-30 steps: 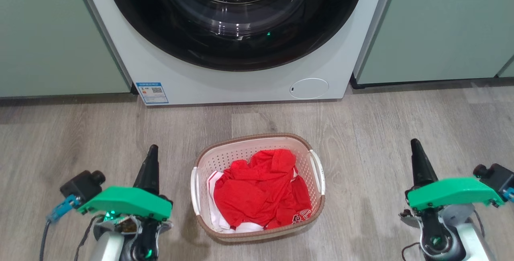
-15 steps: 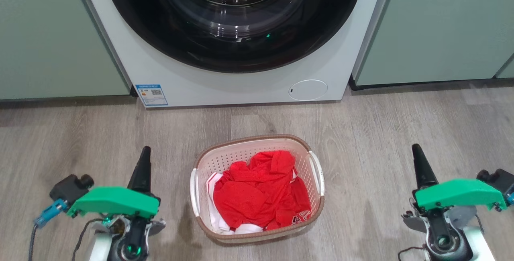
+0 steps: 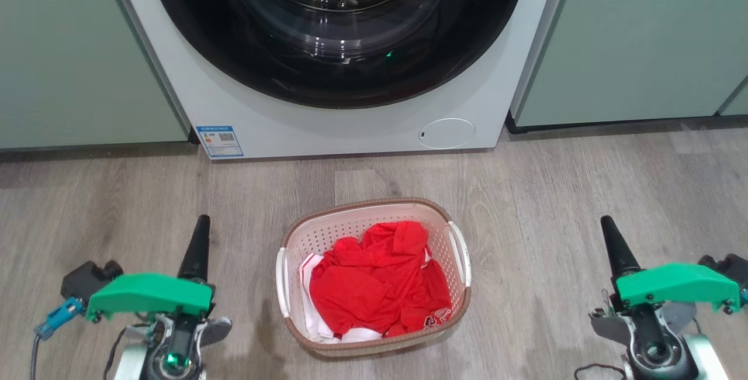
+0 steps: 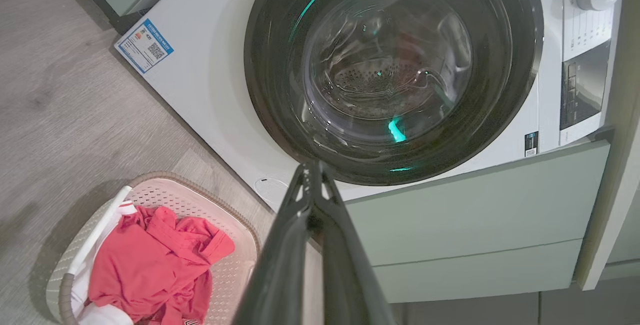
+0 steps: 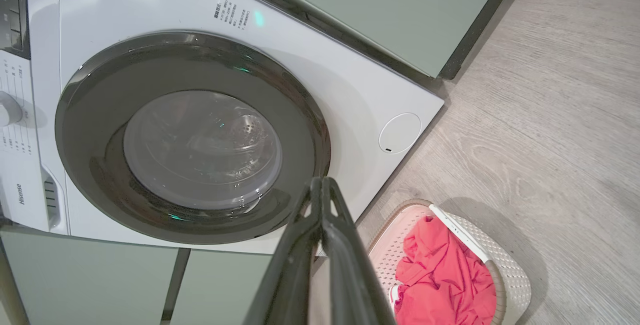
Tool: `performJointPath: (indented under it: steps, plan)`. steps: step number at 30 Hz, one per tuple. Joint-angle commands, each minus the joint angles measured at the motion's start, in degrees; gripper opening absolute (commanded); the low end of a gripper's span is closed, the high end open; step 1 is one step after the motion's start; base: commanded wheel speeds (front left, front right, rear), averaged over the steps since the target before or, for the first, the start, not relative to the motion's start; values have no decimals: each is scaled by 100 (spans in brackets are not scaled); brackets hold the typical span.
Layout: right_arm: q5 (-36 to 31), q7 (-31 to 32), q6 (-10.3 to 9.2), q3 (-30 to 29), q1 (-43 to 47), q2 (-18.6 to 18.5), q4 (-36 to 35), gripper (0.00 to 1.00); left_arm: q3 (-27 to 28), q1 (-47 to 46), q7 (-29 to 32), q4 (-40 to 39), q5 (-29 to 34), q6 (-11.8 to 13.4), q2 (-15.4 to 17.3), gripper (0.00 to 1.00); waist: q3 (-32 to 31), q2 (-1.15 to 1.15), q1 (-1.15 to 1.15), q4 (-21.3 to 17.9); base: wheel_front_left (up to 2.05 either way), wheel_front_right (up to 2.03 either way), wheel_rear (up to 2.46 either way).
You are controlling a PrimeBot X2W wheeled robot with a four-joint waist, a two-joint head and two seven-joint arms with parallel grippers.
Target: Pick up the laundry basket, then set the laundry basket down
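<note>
Laundry basket (image 3: 345, 234) stands on the grey wood-look floor (image 3: 555, 193) in the gap between my two grippers, touched by neither. My left gripper (image 3: 201, 225) has its jaws pressed together, tips meeting, with nothing between them; the left wrist view shows this plainly (image 4: 312, 170). My right gripper (image 3: 608, 225) is the same, jaws closed tip to tip and empty (image 5: 322, 182).

From my left jaws the laundry basket lies off to the right, its near white handle (image 3: 282, 283) apart from my fingers. From my right jaws it lies to the left and farther away, with its other white handle (image 3: 461, 251) facing them. In the left wrist view the basket (image 4: 165, 197) sits low beside my fingers, and in the right wrist view (image 5: 515, 275) likewise.

Inside the basket a crumpled red garment (image 3: 380, 286) lies over a bit of white cloth (image 3: 310, 310).

Ahead of both sets of fingertips, beyond the basket, stands a white washing machine (image 3: 350, 128) with its round dark door (image 3: 339, 35). Pale green cabinets (image 3: 631, 47) flank it.
</note>
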Motion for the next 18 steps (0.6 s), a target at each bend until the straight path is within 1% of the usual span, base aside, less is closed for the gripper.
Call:
performJointPath:
  steps: [1,18]
  plan:
    - [179,57,27,9,-260,-91,-150,0,201,-250,59,-150,-192,-67,91,0,-5,0,0,-3,0,0,0]
    - [980,322,32,-147,-266,-86,-24,0,488,-247,329,-97,-1108,-170,90,0,-49,0,0,-27,0,0,0]
